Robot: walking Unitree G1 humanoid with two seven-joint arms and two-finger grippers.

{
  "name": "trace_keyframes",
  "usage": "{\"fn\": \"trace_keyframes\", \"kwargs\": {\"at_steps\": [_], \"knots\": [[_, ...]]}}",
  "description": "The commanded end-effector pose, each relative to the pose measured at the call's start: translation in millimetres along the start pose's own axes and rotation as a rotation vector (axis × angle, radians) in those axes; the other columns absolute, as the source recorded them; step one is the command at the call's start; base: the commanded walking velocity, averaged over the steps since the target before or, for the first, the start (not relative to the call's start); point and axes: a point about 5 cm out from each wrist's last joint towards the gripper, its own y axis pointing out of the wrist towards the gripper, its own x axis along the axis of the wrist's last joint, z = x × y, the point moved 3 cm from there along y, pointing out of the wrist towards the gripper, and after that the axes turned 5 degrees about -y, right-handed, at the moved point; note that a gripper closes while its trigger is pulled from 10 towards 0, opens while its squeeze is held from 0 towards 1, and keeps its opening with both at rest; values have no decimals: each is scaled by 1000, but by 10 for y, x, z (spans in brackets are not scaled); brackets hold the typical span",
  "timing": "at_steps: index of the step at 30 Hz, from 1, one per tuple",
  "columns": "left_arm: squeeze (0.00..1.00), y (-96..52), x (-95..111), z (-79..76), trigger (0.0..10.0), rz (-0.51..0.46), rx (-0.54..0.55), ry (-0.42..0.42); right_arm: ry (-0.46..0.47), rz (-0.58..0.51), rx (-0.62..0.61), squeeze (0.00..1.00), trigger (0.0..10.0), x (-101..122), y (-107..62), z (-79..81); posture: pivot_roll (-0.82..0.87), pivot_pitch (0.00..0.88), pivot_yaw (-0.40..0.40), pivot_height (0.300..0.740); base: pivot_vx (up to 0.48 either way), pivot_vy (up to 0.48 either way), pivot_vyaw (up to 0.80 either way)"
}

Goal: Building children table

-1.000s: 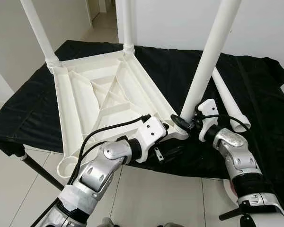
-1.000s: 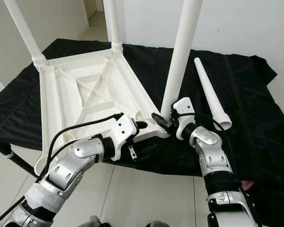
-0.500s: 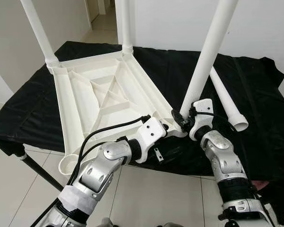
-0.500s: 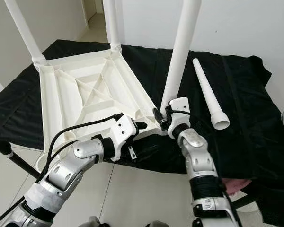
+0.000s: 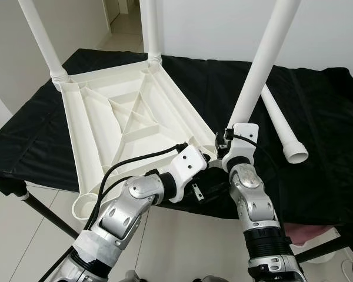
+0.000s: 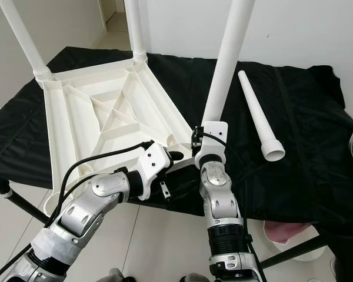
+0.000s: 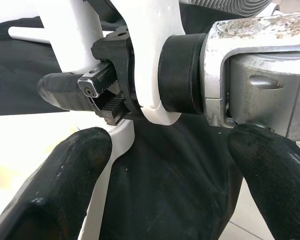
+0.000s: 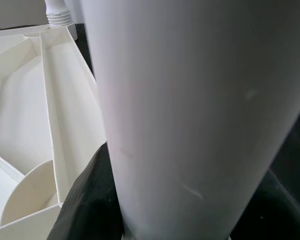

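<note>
Right claw [image 5: 225,143] clamped on third white plastic leg [image 5: 260,66], forearm swung under it since a second ago, twisting leg into upturned white tabletop's [image 5: 123,120] near corner; left claw [image 7: 165,165] spread beside socket; fourth leg [image 5: 280,124] loose on black-draped worktop [image 5: 323,135].

A white plastic tabletop [image 5: 123,123] lies upside down on the black-draped bench [image 5: 317,117], ribbed underside up. Two white legs [image 5: 42,41] stand upright in the tabletop's far corners. A third leg [image 5: 256,70] rises, slightly tilted, from its near right corner. A fourth leg [image 5: 279,126] lies loose just right of the tabletop.
</note>
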Motion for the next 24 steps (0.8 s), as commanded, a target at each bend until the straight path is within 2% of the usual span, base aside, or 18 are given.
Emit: {"fn": "trace_keyframes", "kwargs": {"at_steps": [1, 2, 3, 4, 7, 10, 16, 17, 18, 19, 22, 24], "knots": [[0, 1, 18, -38, 10000, -5, -20, -2, 12, 39, -3, 0, 0, -77, -3, 15, -103, 39, 17, 740, 0, 0, 0], [0, 2, 17, -38, 10000, -5, -20, 0, 26, 23, 12, 0, 9922, -40, 4, 17, -107, 36, 17, 740, 0, 0, 0], [0, 2, 17, -38, 10000, -5, -20, 0, 26, 23, 12, 0, 9922, -40, 4, 17, -107, 36, 17, 740, 0, 0, 0], [0, 6, 27, -25, 10000, -9, -16, 5, 43, -26, 41, 1000, 10000, 36, -10, -9, -106, 31, 13, 740, 0, 0, 0], [0, 6, 27, -25, 10000, -9, -16, 5, 43, -26, 41, 1000, 10000, 36, -10, -9, -106, 31, 13, 740, 0, 0, 0], [0, 3, 31, -15, 10000, -10, -10, 7, 51, -91, 75, 1000, 10000, 110, -82, -17, -105, 28, 11, 740, 0, 0, 0], [0, -1, 29, -15, 10000, -9, -9, 8, 48, -109, 79, 1000, 10000, 119, -130, -35, -105, 28, 11, 740, 0, 0, 0], [0, -6, 26, -16, 10000, -8, -9, 7, 34, -127, 77, 0, 10000, 127, -180, -58, -107, 28, 12, 740, 0, 0, 0], [0, -14, 22, -17, 10000, -7, -9, 6, 26, -139, 95, 0, 10000, 106, -265, -84, -108, 34, 14, 740, 0, 0, 0], [0, -14, 22, -17, 10000, -7, -9, 6, 26, -139, 95, 0, 10000, 106, -265, -84, -108, 34, 14, 740, 0, 0, 0], [0, -32, 13, -18, 10000, -2, -10, 6, 15, -180, 142, 0, 10000, 73, -512, -140, -112, 41, 19, 740, 0, 0, 0], [0, -35, 13, -17, 10000, -1, -10, 7, 5, -188, 150, 0, 10000, 68, -564, -148, -112, 41, 19, 740, 0, 0, 0]]}}
